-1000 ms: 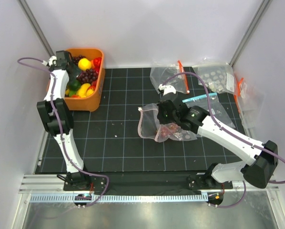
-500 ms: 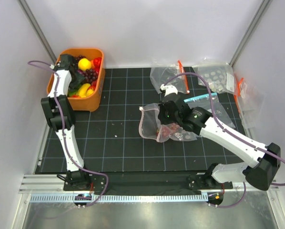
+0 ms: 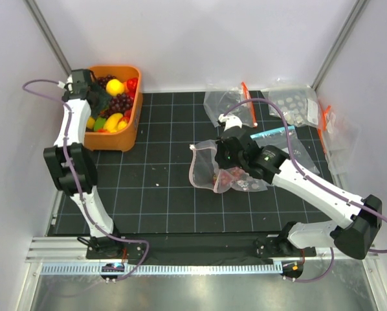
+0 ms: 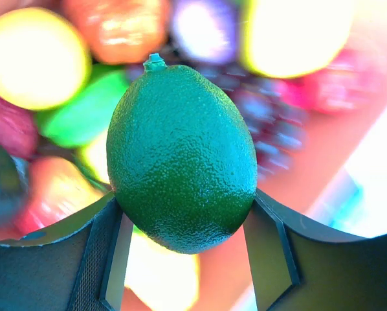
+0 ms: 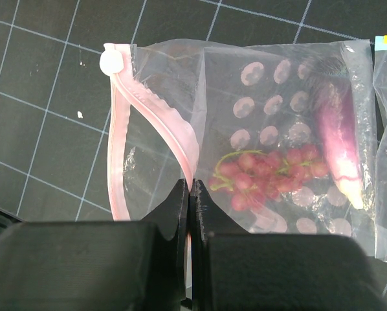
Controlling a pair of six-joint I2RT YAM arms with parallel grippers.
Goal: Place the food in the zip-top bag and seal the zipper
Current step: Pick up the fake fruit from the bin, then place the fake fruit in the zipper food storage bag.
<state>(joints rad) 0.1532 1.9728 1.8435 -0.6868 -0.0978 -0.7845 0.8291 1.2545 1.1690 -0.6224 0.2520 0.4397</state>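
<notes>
- Your left arm has swung back toward the left wall in the past half-second, its elbow pulling away from the orange tub (image 3: 132, 123). The right arm has held its place at mid-desk.
- The left end effector (image 4: 185, 210) is clenched on a green lime (image 4: 180, 155), one finger on each flank at its widest part, stem end up. It hangs above the blurred pile of food left in the tub.
- The right end effector (image 5: 189, 194) is pinched shut on the zipper (image 5: 125, 129), gripping one pink lip. That lip arcs away from the other, so the mouth gapes.
- The zip-top bag (image 5: 258, 129) lies on the black desk (image 3: 161, 194), well apart from the tub. Inside it you can see a bunch of red grapes (image 5: 271, 172) and a pink-purple piece (image 5: 339, 136).
- Risk: the lime's skin is glossy and rounded, and only two narrow fingers hold it. A quick swing across the desk could squirt it free.
- Risk: the mouth is held by a single lip. If the lime lands on the strip instead of in the gap, it may fold the opening shut or tug the zipper out of the pinch.
- Risk: the thin film could slide under a push, spoiling your aim.
</notes>
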